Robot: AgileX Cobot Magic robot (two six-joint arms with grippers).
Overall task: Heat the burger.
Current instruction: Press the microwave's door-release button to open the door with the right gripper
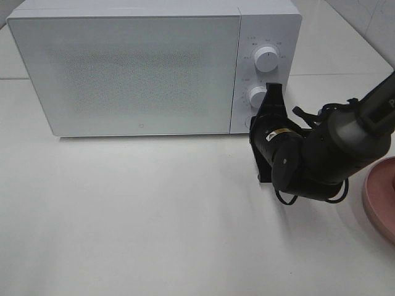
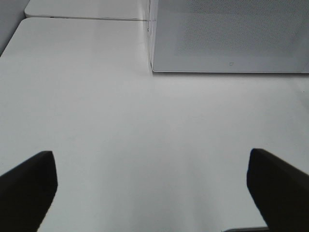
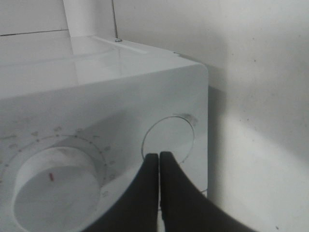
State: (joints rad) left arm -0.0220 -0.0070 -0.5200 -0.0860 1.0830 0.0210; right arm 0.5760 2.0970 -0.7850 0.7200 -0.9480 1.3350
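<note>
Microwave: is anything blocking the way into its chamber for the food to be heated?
Yes: the microwave's door is shut across the whole chamber. The right gripper, closed, has its tips at the round button next to the lower dial. No burger shows in any view, only the edge of a pink plate.

Overhead and both wrist cameras share the microwave.

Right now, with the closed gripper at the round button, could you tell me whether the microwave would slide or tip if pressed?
The microwave looks broad and low, sitting flat on the table, so it probably won't tip. The smooth table might let it slide back slightly under a firm press. The right gripper sits low at the button, favouring sliding.
</note>
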